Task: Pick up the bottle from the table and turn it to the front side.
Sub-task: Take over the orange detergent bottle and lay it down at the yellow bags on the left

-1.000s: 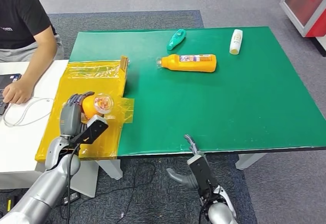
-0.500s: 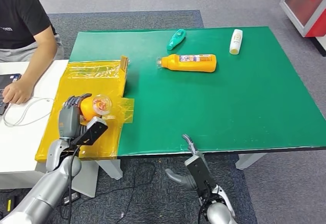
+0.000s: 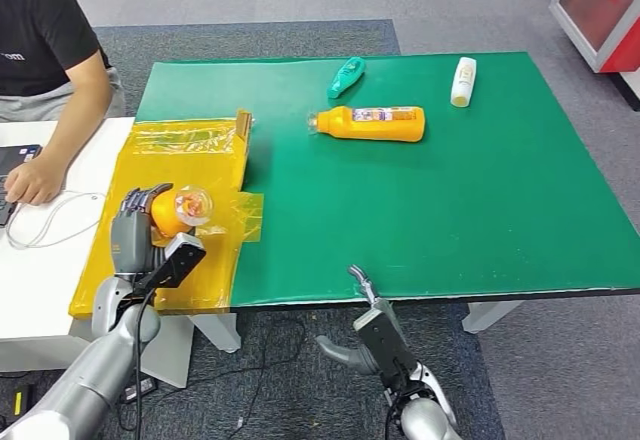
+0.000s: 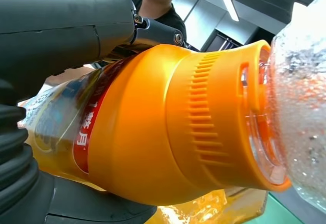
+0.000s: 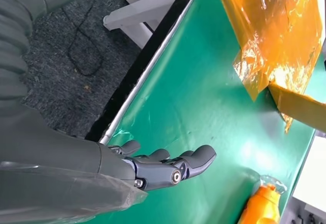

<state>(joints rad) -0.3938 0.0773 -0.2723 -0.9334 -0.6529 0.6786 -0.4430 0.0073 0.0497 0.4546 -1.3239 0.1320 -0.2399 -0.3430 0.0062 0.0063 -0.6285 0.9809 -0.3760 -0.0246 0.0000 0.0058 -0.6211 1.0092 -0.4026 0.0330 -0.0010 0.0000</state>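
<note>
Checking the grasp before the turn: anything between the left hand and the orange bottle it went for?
Nothing visible. The left hand already grips the orange bottle over the yellow film, fingers wrapped directly on its body. The right hand hangs open below the table edge.

Left hand [image 3: 134,228] with small orange plastic bottle with clear cap [image 3: 181,208] shifted slightly toward left side over yellow film. Bottle now little farther left in head view, clear cap pointing toward green worktop [image 3: 453,210]. Right hand [image 3: 370,335] moved slightly to left, below near edge of worktop; its fingers [image 3: 361,280] apart, holding nothing.
</note>
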